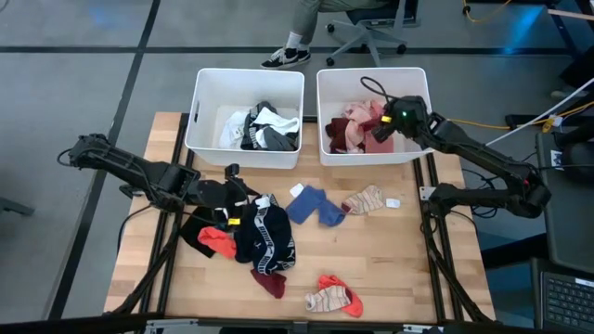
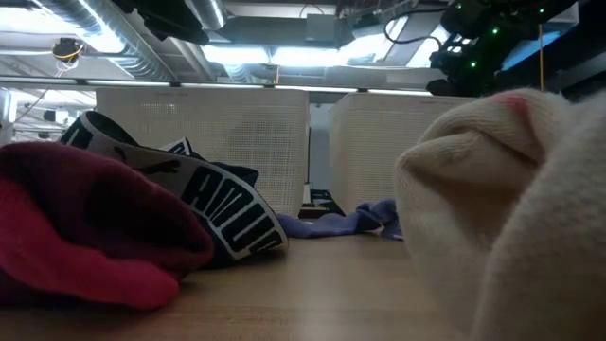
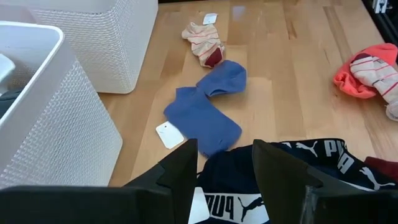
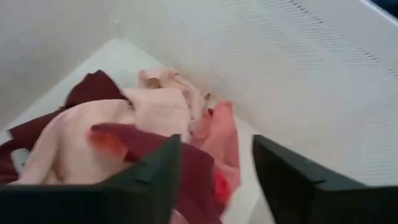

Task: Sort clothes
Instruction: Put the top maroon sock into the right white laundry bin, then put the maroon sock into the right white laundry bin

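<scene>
The right pincer (image 1: 385,123) hangs over the right white bin (image 1: 327,111) at the far side of the tabletop (image 1: 408,269). Its two dark fingers (image 4: 149,180) stand apart with nothing between them, released above a heap of maroon and pink clothes (image 4: 149,124) lying in that bin (a red patch shows among them).

The left pincer (image 1: 215,193) hovers at the left of the tabletop, above the dark pile of clothes (image 1: 260,237). Its fingers (image 3: 180,168) are parted and hover above a navy garment with a white lettered band (image 3: 292,155); they pinch no cloth.

The left white bin (image 1: 200,111) holds black, white and grey pieces (image 1: 264,130). Loose on the wood lie a blue sock pair (image 1: 316,206) near the middle, a striped beige sock (image 1: 364,199) just right of it, a red piece (image 1: 215,239) at the left of the dark pile, and a striped sock with orange-red fabric (image 1: 336,297) at the near edge.
</scene>
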Tool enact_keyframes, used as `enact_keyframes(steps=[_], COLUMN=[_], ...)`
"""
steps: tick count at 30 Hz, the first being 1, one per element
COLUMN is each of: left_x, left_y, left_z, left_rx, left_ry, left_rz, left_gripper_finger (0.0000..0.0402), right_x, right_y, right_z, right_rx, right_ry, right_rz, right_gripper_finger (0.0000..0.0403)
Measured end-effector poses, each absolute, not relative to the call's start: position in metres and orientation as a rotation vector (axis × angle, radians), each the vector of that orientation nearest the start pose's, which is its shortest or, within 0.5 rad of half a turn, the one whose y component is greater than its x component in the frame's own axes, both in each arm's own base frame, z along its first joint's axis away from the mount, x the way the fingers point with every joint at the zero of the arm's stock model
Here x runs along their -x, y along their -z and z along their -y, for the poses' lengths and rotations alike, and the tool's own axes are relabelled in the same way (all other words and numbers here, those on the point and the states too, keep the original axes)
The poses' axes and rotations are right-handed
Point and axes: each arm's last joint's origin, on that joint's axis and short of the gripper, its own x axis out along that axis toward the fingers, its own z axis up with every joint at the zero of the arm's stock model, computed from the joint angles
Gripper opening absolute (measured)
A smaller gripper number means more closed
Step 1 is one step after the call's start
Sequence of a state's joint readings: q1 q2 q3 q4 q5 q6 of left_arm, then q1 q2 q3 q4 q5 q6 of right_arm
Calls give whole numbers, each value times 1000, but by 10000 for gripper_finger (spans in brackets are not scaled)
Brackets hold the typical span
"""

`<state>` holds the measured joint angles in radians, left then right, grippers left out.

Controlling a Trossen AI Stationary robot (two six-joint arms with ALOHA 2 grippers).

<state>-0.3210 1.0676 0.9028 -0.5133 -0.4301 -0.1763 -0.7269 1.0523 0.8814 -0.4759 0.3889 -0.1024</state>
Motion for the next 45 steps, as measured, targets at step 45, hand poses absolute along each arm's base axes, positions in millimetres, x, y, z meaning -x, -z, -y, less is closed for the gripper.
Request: enact_keyframes(steps=[45], left_x=[-284], left_y=[-177], left_z=[71], left_rx=[-101], left_ry=[147], left_rz=[-1096], left_gripper_finger=[143], right_x=[-214], right_y=[-308], right_z=[-49], right_rx=[213], right_ry=[-134], right_rz=[73], right_gripper_finger=[323])
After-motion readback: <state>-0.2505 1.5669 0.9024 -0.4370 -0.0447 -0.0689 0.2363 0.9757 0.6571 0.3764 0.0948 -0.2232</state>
